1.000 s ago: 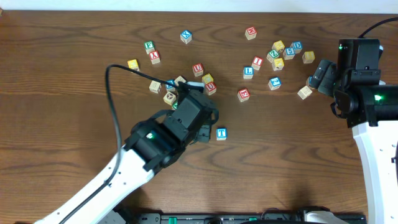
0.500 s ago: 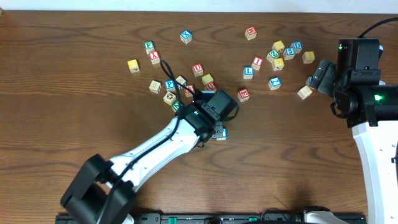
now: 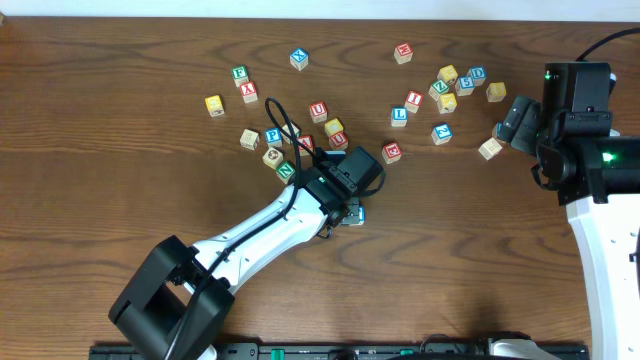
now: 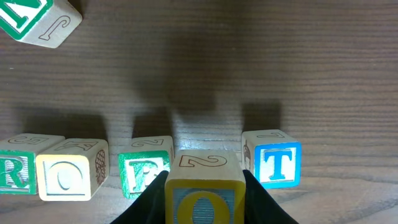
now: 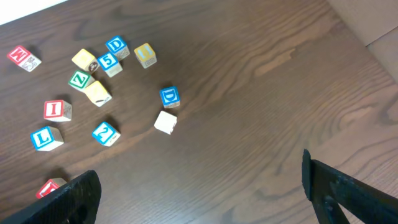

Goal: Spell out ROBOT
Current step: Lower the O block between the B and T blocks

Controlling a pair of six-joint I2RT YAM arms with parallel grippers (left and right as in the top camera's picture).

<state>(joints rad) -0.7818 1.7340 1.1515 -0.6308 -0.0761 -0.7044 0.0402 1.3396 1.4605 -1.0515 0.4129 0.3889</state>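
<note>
Your left gripper (image 4: 204, 202) is pinching the second O cube (image 4: 203, 163) between its dark fingers, one on each side face. That cube's yellow-framed face with the yellow O is turned toward the wrist camera, the letter upright, and its top face shows a 2. It sits nearer the camera than the row, level with the gap between the B cube (image 4: 144, 173) and the T cube (image 4: 278, 163). You cannot tell from these views whether it is touching the worktop (image 3: 120, 200).

A cube has no long axis, so go by the row: in the left wrist view it runs left to right. The R cube (image 4: 13, 171) is cut off by the left edge and touches the first O cube (image 4: 65, 177). A narrow space follows, then B, then the wider gap, then T. All the printed faces look the same way, with letters upright. A green-lettered stray cube (image 4: 31, 18) lies tilted beyond the row.

Your right gripper (image 5: 199, 193) is spread wide with nothing between its fingers. It hovers at the right side, near a cluster of loose cubes (image 3: 447, 88).

The worktop is dark brown wood grain. A pale strip shows along its far edge, and little of the room can be seen.
</note>
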